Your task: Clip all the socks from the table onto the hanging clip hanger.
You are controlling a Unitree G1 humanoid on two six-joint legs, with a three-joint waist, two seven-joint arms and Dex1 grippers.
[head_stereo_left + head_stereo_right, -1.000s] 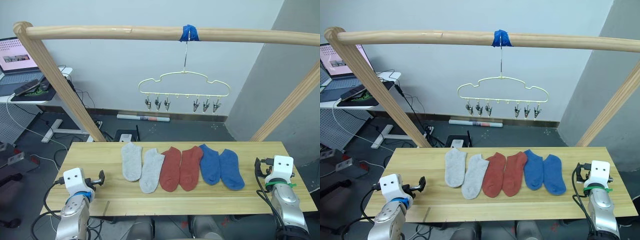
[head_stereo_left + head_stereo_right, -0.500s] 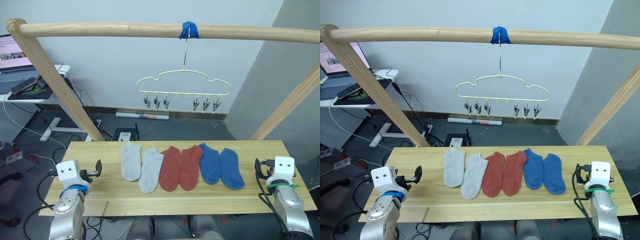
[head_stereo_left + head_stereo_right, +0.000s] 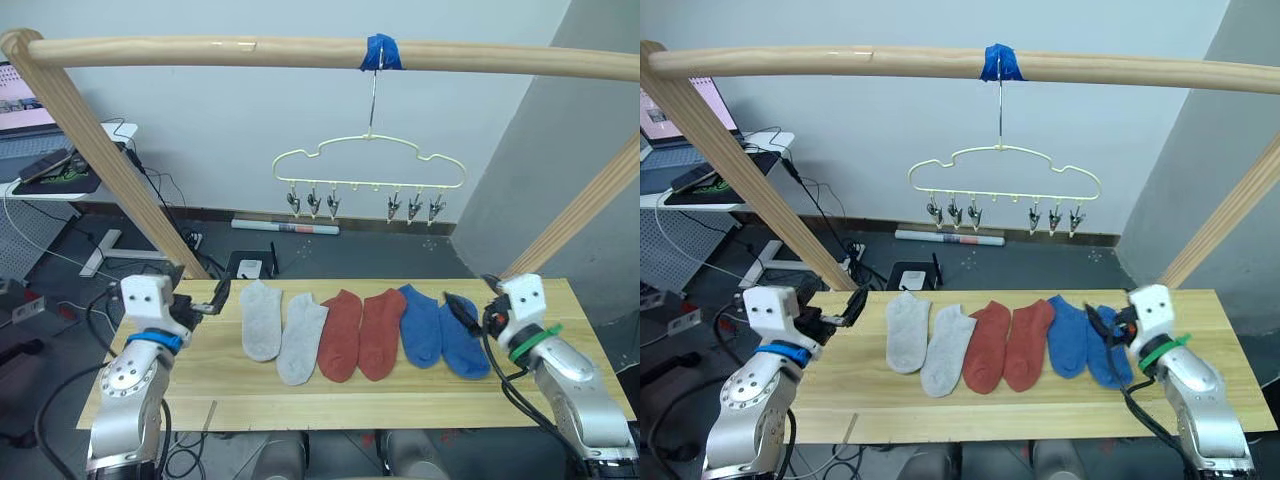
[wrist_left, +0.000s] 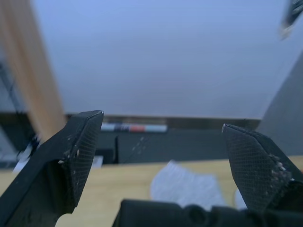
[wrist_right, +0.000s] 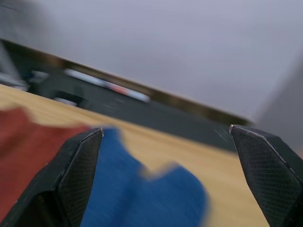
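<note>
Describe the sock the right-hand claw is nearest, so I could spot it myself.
On the table, six socks lie in a row below the clip hanger. Take the last one at the robot's right end, the blue sock beside the right gripper. Its blue twin lies further from the gripper.

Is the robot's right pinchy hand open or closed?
Open. In the wrist view the right tool has its two black fingers spread wide apart, with a blue sock showing between them.
</note>
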